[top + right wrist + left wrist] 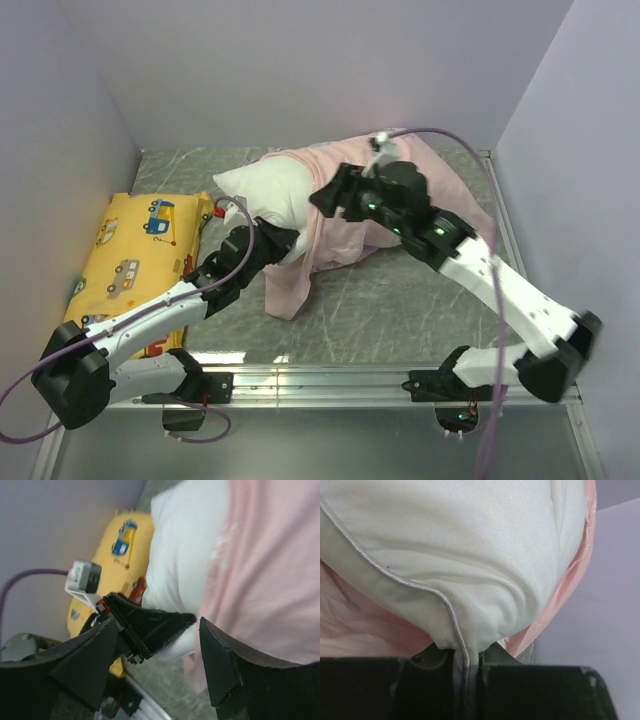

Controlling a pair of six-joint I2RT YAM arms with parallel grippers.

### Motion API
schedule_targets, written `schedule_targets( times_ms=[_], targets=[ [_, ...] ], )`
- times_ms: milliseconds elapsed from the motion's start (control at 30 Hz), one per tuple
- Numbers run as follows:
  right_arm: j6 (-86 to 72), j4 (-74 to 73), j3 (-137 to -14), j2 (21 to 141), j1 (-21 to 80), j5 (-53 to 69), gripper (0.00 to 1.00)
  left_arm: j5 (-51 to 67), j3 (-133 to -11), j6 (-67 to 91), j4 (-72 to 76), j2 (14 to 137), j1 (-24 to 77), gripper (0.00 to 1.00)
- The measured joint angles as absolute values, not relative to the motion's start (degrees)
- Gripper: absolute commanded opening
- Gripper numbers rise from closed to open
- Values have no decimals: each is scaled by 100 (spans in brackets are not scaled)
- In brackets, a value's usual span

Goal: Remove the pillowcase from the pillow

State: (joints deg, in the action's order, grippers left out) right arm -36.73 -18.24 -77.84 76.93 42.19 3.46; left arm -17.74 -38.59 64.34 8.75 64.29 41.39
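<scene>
The white pillow lies at the back of the table, its left half bare. The pillowcase, pale pink side out, covers its right half and trails toward the front. My left gripper is shut on the pillow's near corner; in the left wrist view the piped seam of the pillow runs down between the jaws of the left gripper, with the pillowcase behind. My right gripper stands open beside the pillowcase, holding nothing, right above the left gripper. From above, the right gripper hovers at the pillowcase's edge.
A yellow cushion printed with vehicles lies along the left wall, under the left arm. Pale walls close in the left, back and right. A metal rail runs along the front edge. A purple cable loops over the right arm.
</scene>
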Motion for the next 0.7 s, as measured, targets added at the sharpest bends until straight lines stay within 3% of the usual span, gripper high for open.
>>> schedule_targets(
  times_ms=[200, 333, 433, 467, 533, 600, 700],
  targets=[
    [-3234, -1857, -6768, 6257, 3577, -545, 76, -1710, -4056, 6403, 574, 6429, 4139, 1],
    [-3057, -1800, -6042, 6368, 3183, -578, 71, -1616, -4318, 6305, 410, 6429, 4139, 1],
    [-2991, -1881, -5771, 6930, 3159, -489, 49, -1549, -4449, 6235, 279, 6429, 4139, 1],
    [-2985, -1909, -5780, 7135, 3153, -495, 28, -1531, -4493, 6219, 207, 6425, 4139, 0],
    [-2956, -1951, -5835, 7435, 3118, -532, 17, -1522, -4552, 6193, 104, 6414, 4139, 0],
    [-2971, -1962, -5863, 7568, 2993, -593, 0, -1522, -4604, 6143, -45, 6335, 4136, 0],
    [-2991, -1933, -5863, 7564, 2668, -600, 0, -1492, -4676, 6051, -296, 6117, 4125, 1]
  ],
)
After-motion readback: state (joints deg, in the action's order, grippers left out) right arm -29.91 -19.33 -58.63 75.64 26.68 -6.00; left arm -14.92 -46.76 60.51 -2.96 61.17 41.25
